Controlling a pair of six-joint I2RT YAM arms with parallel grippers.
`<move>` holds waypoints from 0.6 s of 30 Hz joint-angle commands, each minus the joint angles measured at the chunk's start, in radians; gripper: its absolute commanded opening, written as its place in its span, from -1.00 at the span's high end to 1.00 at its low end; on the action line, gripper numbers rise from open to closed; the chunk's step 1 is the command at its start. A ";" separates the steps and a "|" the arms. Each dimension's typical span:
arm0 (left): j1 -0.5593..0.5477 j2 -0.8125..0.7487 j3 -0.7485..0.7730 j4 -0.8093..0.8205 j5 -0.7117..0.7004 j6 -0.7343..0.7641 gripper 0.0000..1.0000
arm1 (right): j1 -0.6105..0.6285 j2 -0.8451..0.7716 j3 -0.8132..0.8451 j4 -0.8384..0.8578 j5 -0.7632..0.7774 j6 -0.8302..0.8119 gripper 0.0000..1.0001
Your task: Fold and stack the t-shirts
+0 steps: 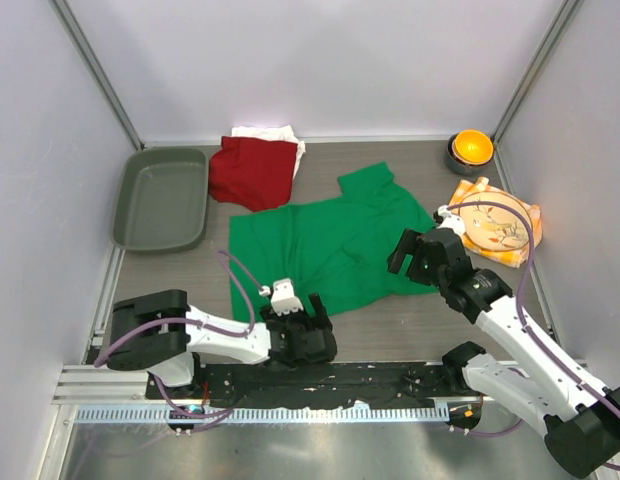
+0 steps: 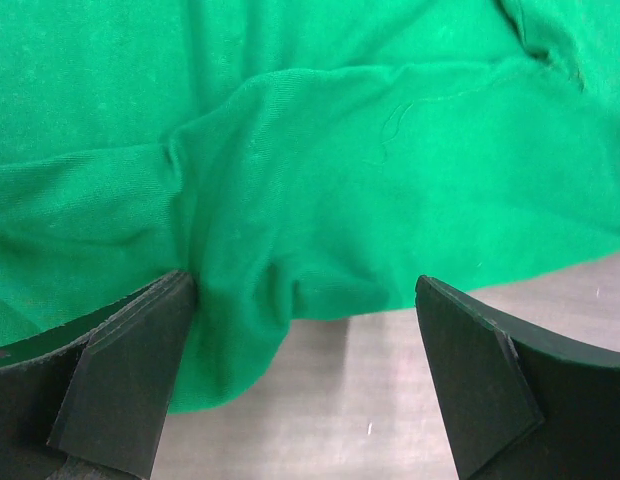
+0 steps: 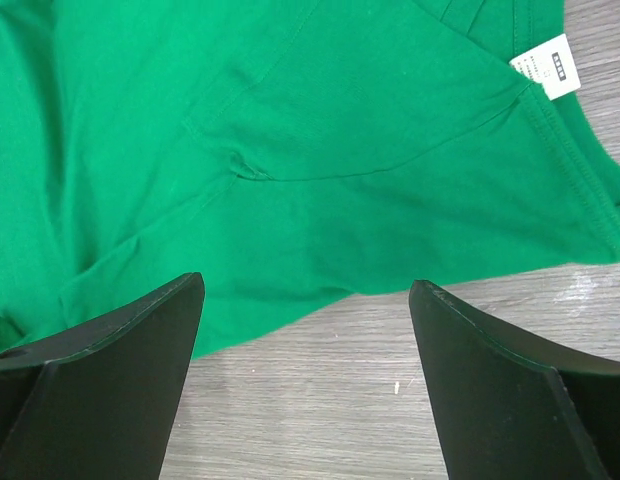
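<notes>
A bright green t-shirt (image 1: 325, 240) lies spread and wrinkled in the middle of the table. Its white neck label (image 3: 550, 67) shows in the right wrist view. A dark red t-shirt (image 1: 252, 172) lies folded at the back, on top of a white one (image 1: 265, 133). My left gripper (image 1: 302, 320) is open and low at the green shirt's near hem (image 2: 230, 350). The cloth edge bunches beside its left finger, and nothing is held. My right gripper (image 1: 405, 252) is open over the shirt's right edge (image 3: 320, 260), with bare table between its fingers.
A grey tray (image 1: 160, 198) stands at the back left. An orange bowl (image 1: 470, 148) sits in the back right corner. A plate (image 1: 495, 222) rests on an orange-yellow checked napkin (image 1: 525, 245) just right of the right arm. Walls close in three sides.
</notes>
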 commanded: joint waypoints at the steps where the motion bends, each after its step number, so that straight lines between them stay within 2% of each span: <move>1: -0.149 0.045 -0.015 -0.456 0.254 -0.328 -1.00 | 0.005 -0.005 0.051 -0.026 0.000 -0.031 -0.80; 3: -0.205 0.010 0.014 -0.536 0.235 -0.394 -0.99 | 0.005 0.011 0.046 -0.026 -0.003 -0.039 -0.81; 7: -0.248 -0.054 0.062 -0.724 0.202 -0.466 -1.00 | 0.005 0.050 0.014 0.017 -0.043 -0.042 -0.80; 12: -0.249 -0.149 0.160 -0.910 0.094 -0.488 -1.00 | 0.005 0.120 -0.028 0.148 -0.124 -0.054 -0.80; 15: -0.226 -0.206 0.275 -1.047 -0.005 -0.466 -0.99 | 0.005 0.140 -0.020 0.240 -0.097 -0.059 -0.84; 18: -0.193 -0.272 0.376 -1.169 -0.097 -0.417 -1.00 | 0.007 0.225 0.011 0.325 -0.101 -0.068 -0.86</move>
